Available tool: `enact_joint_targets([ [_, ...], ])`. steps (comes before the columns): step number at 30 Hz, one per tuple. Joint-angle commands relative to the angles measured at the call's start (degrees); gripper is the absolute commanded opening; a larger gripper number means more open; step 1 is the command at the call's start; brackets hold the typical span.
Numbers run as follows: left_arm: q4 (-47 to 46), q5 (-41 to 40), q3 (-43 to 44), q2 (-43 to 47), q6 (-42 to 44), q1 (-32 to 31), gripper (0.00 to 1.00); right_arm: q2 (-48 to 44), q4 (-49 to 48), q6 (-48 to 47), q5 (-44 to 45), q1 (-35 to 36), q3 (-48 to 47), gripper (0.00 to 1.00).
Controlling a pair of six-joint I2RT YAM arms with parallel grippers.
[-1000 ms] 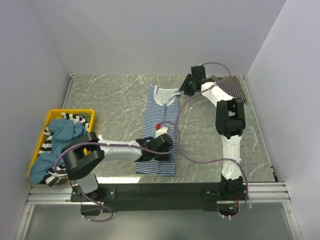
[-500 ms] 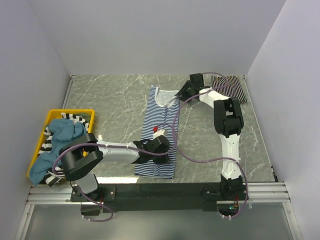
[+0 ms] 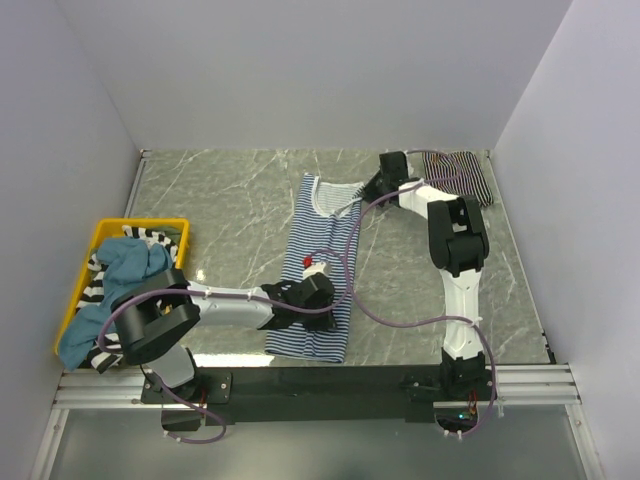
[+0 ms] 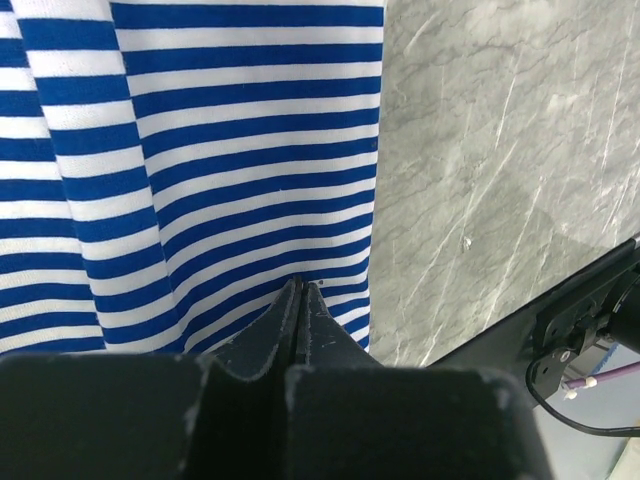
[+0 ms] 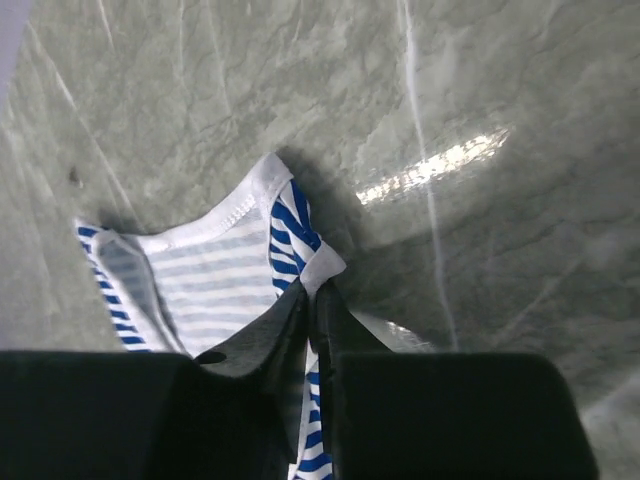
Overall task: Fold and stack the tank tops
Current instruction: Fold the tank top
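- A blue top (image 3: 320,250) was pictured laid lengthwise on the middle of the table (image 3: 220,195), neck end to the far side, and appeared to be folded into a narrow strip.
- The left hand (image 4: 302,286) was shown pressed together at the top's near hem, close to its right edge, with the cloth pinched between the tips.
- The right hand (image 5: 312,290) was shown clamped on a white-trimmed shoulder corner at the far end.
- One dark-striped top (image 3: 460,172) was seen folded in the far right corner of the table and was judged to be the start of the stack.
- More tops (image 3: 120,270) were seen heaped in a yellow bin (image 3: 150,225) at the left.
- The task was judged to be at an early stage: one piece was done, the blue one was part-folded with its crosswise fold and stacking not yet made, and the bin's heap was yet to be folded.
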State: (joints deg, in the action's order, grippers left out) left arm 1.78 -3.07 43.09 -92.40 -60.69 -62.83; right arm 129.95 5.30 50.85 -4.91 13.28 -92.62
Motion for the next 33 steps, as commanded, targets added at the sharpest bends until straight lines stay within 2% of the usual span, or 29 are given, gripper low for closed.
enact_joint_targets([
  [1,6.31,1.14,-2.48,-0.06,1.36,-0.28,0.01,-3.12,3.57,-3.46,6.82,1.04,-3.79,0.1],
  [3,6.3,1.23,-2.75,0.38,1.36,-0.28,0.01,-3.04,6.29,-5.57,8.68,1.49,-5.89,0.11],
  [7,6.66,1.31,-3.19,0.99,1.54,-0.19,0.01,-2.51,11.13,-9.53,14.3,2.8,-10.03,0.22],
  [11,6.48,1.75,-3.8,1.87,1.62,-0.28,0.01,-0.67,16.04,-13.93,19.84,5.17,-15.56,0.26],
  [16,6.39,2.02,-4.24,2.57,1.62,-0.19,0.01,3.73,20.01,-17.8,22.22,7.37,-23.57,0.41],
  [18,6.65,2.1,-4.24,2.93,1.62,-0.19,0.01,4.34,20.36,-17.8,21.87,7.73,-24.19,0.43],
  [24,7.62,1.32,-2.23,6.96,2.85,-0.19,0.02,0.32,17.38,-18.94,20.29,7.64,-19.62,0.46],
  [27,8.85,-0.35,0.4,11.61,4.25,0.25,0.09,-4.24,15.45,-20.26,17.92,7.55,-16.21,0.48],
  [31,12.01,-2.9,3.48,19.95,5.58,4.27,0.27,-11.98,15.44,-20.27,12.57,7.11,-10.41,0.49],
  [33,16.48,-4.57,4.37,22.6,4.97,6.65,0.32,-19.59,12.64,-18.78,8.36,7.37,-1.02,0.49],
])
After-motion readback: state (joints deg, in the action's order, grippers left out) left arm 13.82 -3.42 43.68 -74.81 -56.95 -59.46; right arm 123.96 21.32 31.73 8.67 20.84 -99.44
